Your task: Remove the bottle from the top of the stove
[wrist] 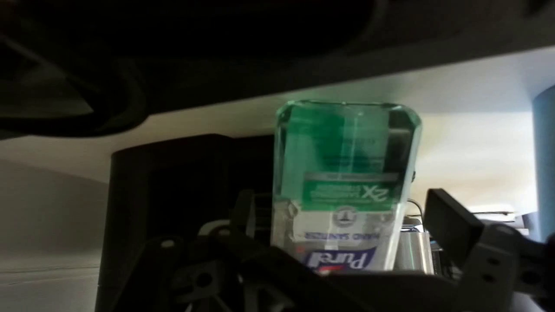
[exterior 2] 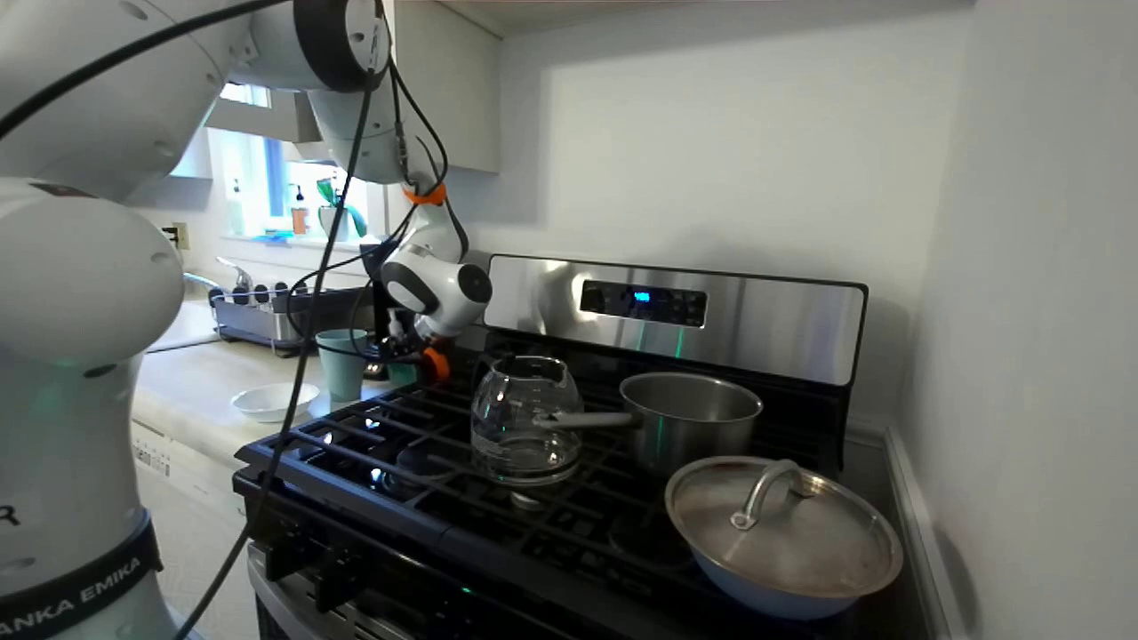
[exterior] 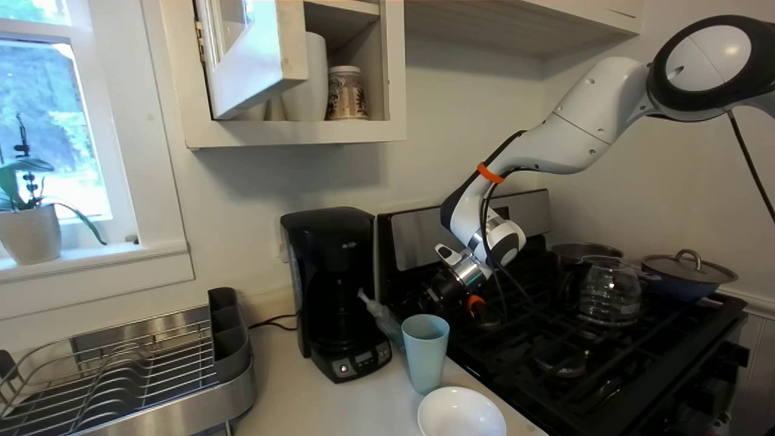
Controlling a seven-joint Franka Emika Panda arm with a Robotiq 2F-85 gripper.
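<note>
In the wrist view the bottle is between the fingers, which stand spread, a gap showing on either side of it; its green and white label reads upside down there, and a strip of the cup runs along the right edge. In an exterior view the arm reaches over the stove, and the bottle tilts with its top toward the coffee maker, its lower part hidden behind the cup. It is off the grates, on the table side of the stove's edge; whether it touches the table, I cannot tell. A white bowl sits just beside the cup, and a dish rack is farther left. In an exterior view only a green bit and the pale top of the bottle show, near the cup, the fingers being mostly lost in shadow. On the stove are a glass kettle, a pot whose handle overlaps the kettle in the picture, and a lidded pan nearest the right wall. The display glows blue.
</note>
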